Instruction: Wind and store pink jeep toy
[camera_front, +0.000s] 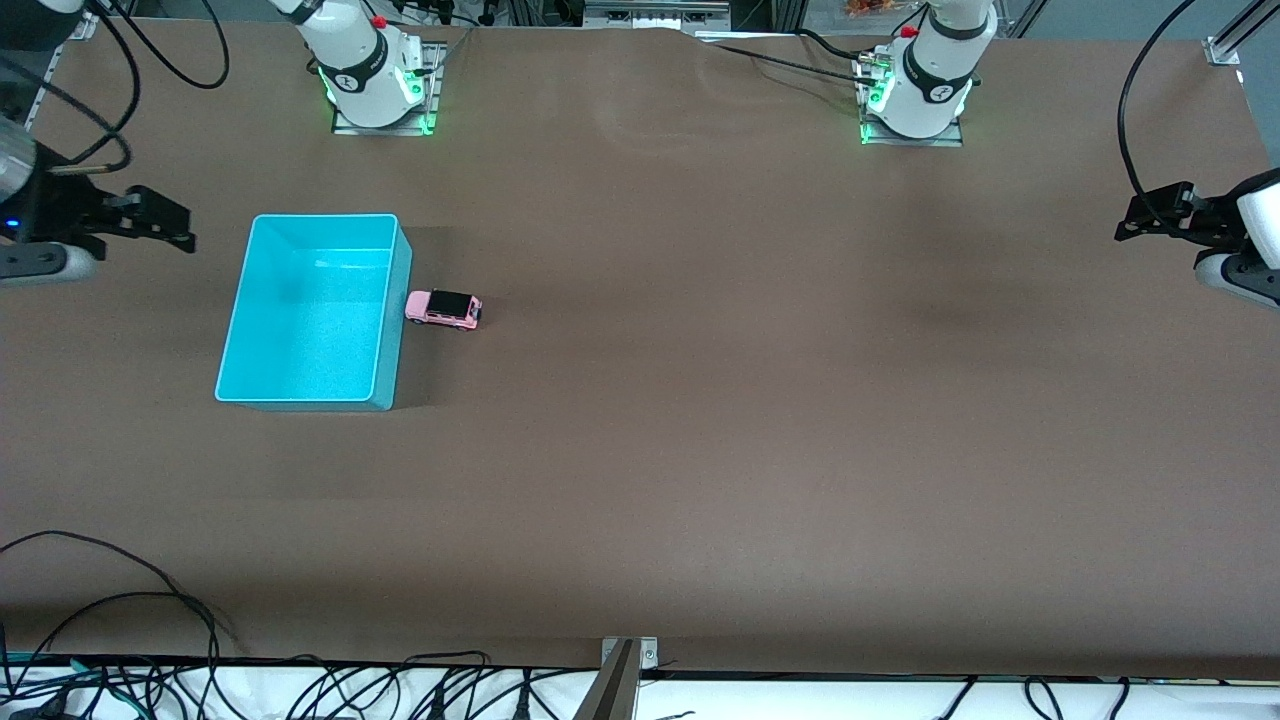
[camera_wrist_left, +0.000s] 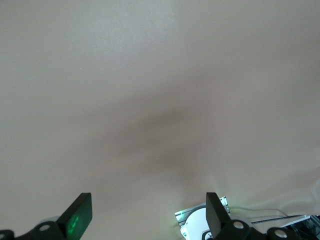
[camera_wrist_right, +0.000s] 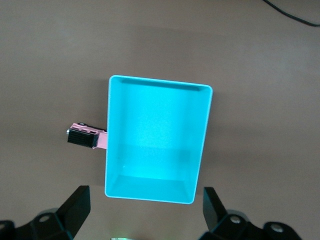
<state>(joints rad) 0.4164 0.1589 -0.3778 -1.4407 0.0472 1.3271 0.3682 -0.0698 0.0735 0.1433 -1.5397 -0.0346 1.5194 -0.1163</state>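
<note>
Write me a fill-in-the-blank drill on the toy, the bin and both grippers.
1. The pink jeep toy stands on the table beside the turquoise ____.
2. Inside, the bin holds ____.
3. The fingers of the right gripper and the left gripper are ____.

Missing words: bin; nothing; open

I saw a turquoise bin (camera_front: 310, 310) on the brown table (camera_front: 750, 400), toward the right arm's end.
</note>
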